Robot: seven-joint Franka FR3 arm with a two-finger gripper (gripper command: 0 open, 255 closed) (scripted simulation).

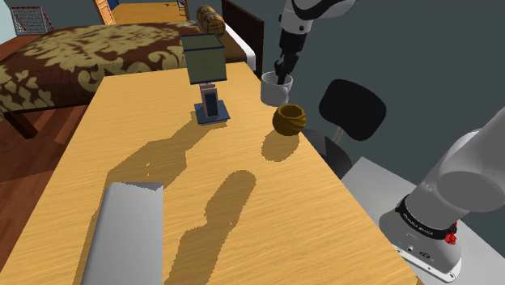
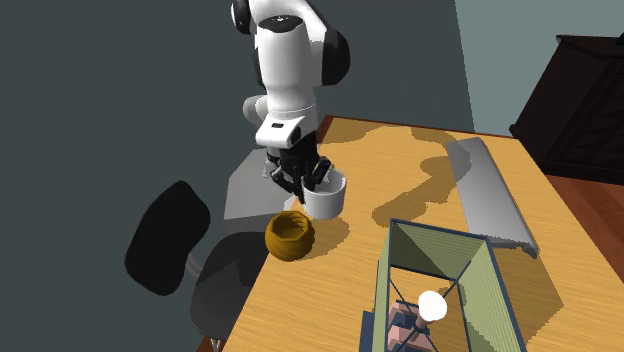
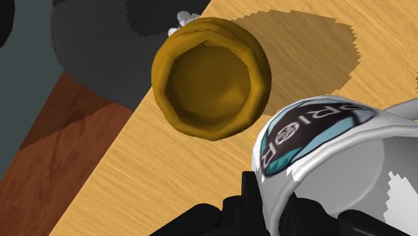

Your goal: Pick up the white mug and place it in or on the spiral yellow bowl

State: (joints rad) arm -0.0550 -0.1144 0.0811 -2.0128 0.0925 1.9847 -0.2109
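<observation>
The white mug [image 1: 276,89] [image 2: 325,198] carries a round dark and teal logo and hangs a little above the wooden table [image 1: 243,210] near its edge. My gripper [image 1: 282,75] [image 2: 305,181] [image 3: 301,216] is shut on the mug's rim from above, one finger inside and one outside. The yellow-brown ribbed bowl [image 1: 289,120] [image 2: 290,235] [image 3: 211,77] stands upright and empty on the table right beside the mug, on the side nearer the stand in the shoulder view. In the wrist view the mug [image 3: 335,167] is close in front, with the bowl just beyond it.
A lamp with an olive box shade [image 1: 206,58] [image 2: 440,285] stands on a blue base [image 1: 212,112] mid-table. A grey flat slab [image 1: 125,235] [image 2: 490,195] lies on the table. A black chair [image 1: 352,109] [image 2: 170,235] stands past the table edge by the bowl. A bed [image 1: 73,57] lies beyond.
</observation>
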